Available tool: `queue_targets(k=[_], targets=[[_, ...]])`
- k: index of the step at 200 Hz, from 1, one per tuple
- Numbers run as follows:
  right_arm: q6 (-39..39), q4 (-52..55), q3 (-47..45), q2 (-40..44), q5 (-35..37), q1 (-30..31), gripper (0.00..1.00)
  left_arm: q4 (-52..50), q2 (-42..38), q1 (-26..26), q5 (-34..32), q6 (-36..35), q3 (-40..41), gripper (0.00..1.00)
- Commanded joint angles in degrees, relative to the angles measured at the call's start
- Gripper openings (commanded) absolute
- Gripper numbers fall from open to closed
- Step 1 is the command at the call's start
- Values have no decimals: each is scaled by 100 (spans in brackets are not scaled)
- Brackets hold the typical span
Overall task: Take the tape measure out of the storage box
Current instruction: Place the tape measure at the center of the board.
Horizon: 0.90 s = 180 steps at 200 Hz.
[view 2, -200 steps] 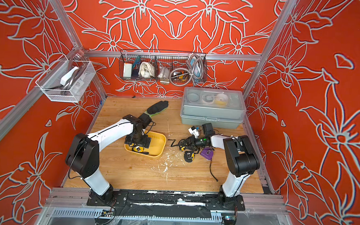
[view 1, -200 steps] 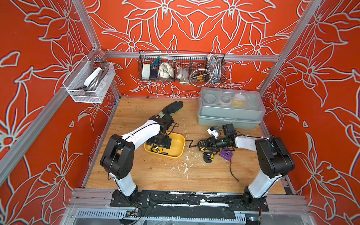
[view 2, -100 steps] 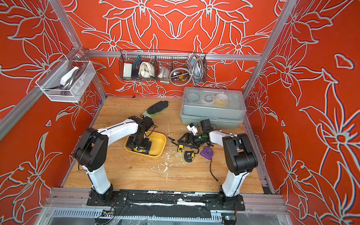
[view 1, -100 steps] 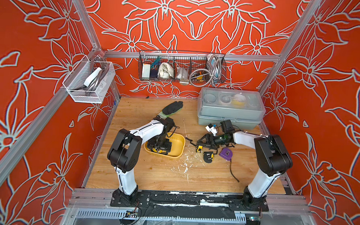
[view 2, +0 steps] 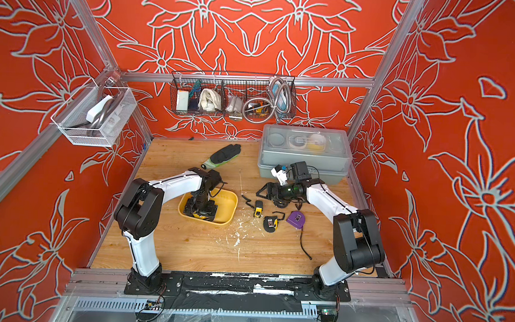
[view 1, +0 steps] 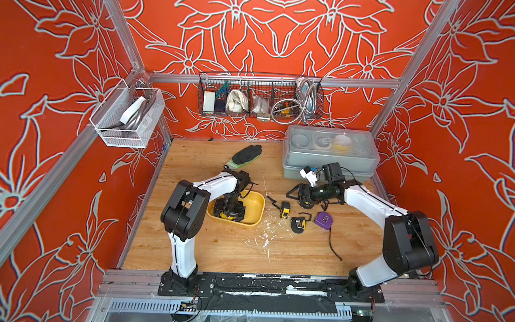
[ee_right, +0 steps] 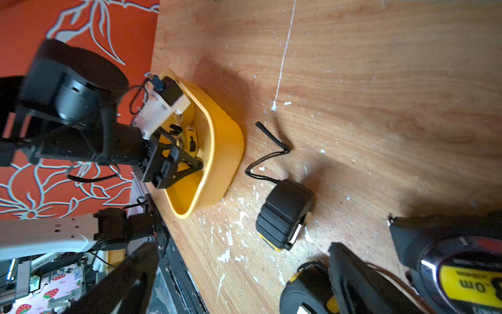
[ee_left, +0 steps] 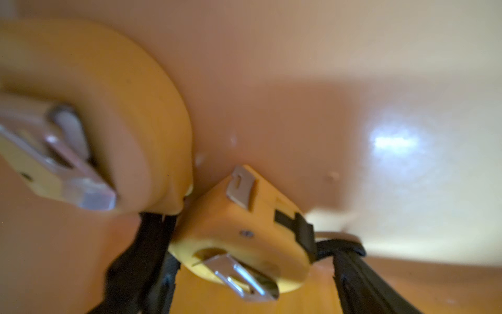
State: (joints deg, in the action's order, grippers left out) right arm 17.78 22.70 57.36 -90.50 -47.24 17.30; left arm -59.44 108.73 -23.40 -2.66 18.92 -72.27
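the left gripper [view 1: 229,211] is down inside the storage box [view 1: 253,208], pointing at its floor, because the tape measure [ee_left: 244,233] lies there, directly under the wrist camera. the jaws stand apart, one on each side of the yellow case, so that a squeeze would catch it across its body. whether they press on it yet i cannot tell. a second yellow tape measure [ee_left: 108,122] lies hard against it, just beside one jaw. that leaves little room on that side, so it may get nudged or dragged along. the step in hand looks like closing for the grasp; the lift over the box rim is not yet done.

the right gripper [view 1: 292,194] hangs low over the surface [view 1: 218,248], apart from the box, its jaws wide and empty. just beside it, out on the wood, lie a small black-and-yellow tape measure [view 1: 284,210], a black tape measure [view 1: 298,223] and a purple tape measure [view 1: 323,220].
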Motion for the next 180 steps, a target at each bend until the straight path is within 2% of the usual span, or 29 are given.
queue_targets(k=[1,15,38,54,66,76,136,148,154,160,170,180], targets=[[-375,613,161,-211,589,368,95,0,287,11,2,20,46,85],[-365,636,170,-272,868,651,92,20,296,5,8,16,63,83],[-178,546,186,-408,1300,967,78,52,257,6,28,24,123,82],[-30,401,132,-434,1558,997,66,77,232,11,46,22,172,82],[13,318,117,-409,1639,996,49,91,201,15,46,24,217,82],[32,288,125,-398,1671,997,41,105,177,11,37,19,255,82],[381,-148,-20,-701,1511,942,25,168,87,13,55,37,415,82],[384,-100,-56,-565,1579,941,25,168,51,18,46,37,424,81],[392,-82,-69,-445,1637,942,29,165,33,12,46,49,424,81],[422,-70,-76,-305,1684,941,37,161,6,16,46,55,426,81],[450,-61,-40,-113,1743,956,56,166,-14,11,46,65,424,81],[418,45,113,-56,1783,1000,64,153,-23,13,38,76,411,81]])
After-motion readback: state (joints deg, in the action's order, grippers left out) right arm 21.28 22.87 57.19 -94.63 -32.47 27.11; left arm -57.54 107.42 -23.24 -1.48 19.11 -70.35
